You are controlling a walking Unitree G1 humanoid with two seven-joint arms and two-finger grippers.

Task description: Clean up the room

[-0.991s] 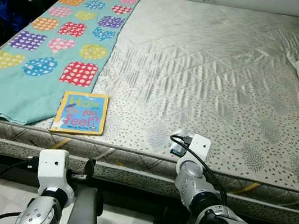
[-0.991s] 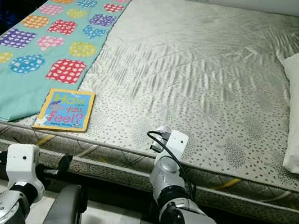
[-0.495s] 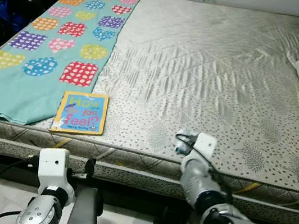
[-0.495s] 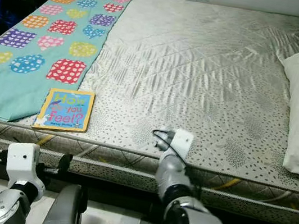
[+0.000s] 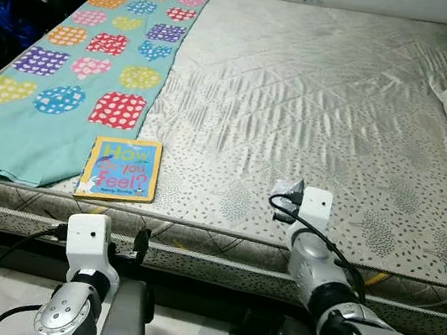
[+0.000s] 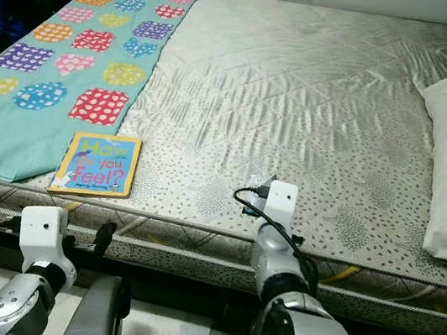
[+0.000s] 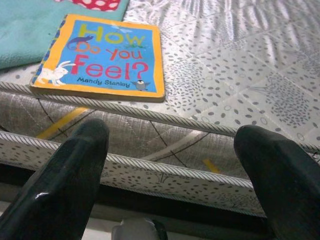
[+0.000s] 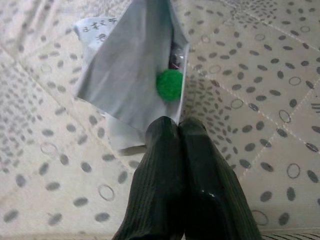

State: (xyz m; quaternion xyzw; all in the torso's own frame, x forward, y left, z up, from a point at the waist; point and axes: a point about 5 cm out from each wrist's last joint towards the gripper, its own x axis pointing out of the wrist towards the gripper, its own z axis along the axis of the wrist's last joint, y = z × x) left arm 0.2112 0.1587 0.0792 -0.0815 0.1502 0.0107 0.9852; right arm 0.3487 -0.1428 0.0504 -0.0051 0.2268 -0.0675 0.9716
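My right gripper (image 8: 177, 131) is clenched on a grey packet (image 8: 131, 75), its long axis pointing away over the bed (image 5: 318, 106); my left gripper (image 7: 170, 150) gapes below the book (image 7: 102, 57).

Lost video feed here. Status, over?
Right gripper shut on paper scrap over mattress. Left gripper open, below book at mattress edge. Nothing blocking.
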